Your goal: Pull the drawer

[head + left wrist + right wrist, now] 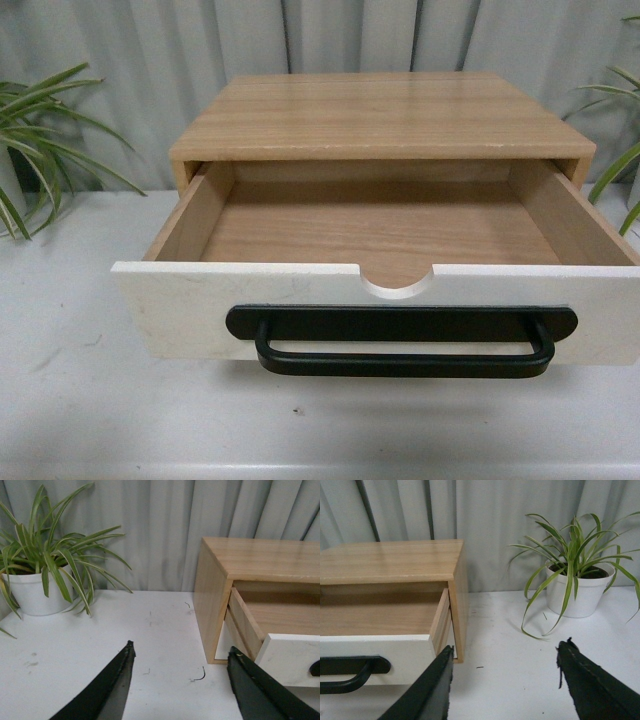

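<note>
The drawer [190,310] stands pulled far out of its light wood cabinet [375,115], showing an empty wood inside. Its white front carries a long black bar handle [400,342] under a half-round notch [398,283]. Neither arm shows in the front view. My left gripper [181,652] is open over the bare tabletop, left of the cabinet [260,560], holding nothing. My right gripper [506,647] is open too, to the right of the drawer [375,647], whose handle end [350,670] sits beside one finger [427,690].
A potted spider plant [35,587] stands at the table's back left, and another in a white pot [572,592] at the back right. A grey curtain [330,35] hangs behind. The white table [300,425] runs under and around the cabinet.
</note>
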Robot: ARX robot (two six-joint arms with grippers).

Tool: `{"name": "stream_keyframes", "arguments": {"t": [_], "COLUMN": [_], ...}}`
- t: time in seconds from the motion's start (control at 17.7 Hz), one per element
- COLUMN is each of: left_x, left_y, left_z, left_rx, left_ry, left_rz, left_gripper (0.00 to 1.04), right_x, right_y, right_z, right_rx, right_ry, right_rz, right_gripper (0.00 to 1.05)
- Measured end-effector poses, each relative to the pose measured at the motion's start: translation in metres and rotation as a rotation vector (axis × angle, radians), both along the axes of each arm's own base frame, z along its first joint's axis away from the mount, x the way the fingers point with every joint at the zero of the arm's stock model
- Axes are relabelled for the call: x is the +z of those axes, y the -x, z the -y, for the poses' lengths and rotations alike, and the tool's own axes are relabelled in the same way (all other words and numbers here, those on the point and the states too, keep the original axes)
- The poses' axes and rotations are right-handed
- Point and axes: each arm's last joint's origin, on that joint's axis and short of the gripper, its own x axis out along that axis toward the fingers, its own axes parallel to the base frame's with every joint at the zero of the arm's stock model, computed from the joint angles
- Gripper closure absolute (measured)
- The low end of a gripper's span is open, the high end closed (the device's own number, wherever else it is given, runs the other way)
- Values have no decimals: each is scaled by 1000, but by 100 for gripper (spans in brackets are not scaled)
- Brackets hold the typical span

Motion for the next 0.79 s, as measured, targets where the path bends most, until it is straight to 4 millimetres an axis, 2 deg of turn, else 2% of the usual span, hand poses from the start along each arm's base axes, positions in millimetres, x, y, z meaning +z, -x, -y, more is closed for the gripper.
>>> {"name": "stream_keyframes", "arguments": {"t": [0.17, 0.23, 0.28, 0.79], "left_x": [0, 0, 0, 0], "left_y": [0, 0, 0, 0], "left_z": [0, 0, 0, 0], "left_rx": [0, 0, 0, 0], "left_ry": [0, -2, -1, -2], "left_rz": [0, 0, 0, 0], "left_gripper": [9, 6, 7, 7], "right_x": [0, 0, 0, 0], "right_y": [0, 0, 0, 0], "right_z": [0, 0, 0, 0], "right_rx": [0, 0, 0, 0], "right_ry": [0, 0, 0, 0], "right_rz": [0, 0, 0, 0], "right_gripper": [11, 5, 7, 6]}}
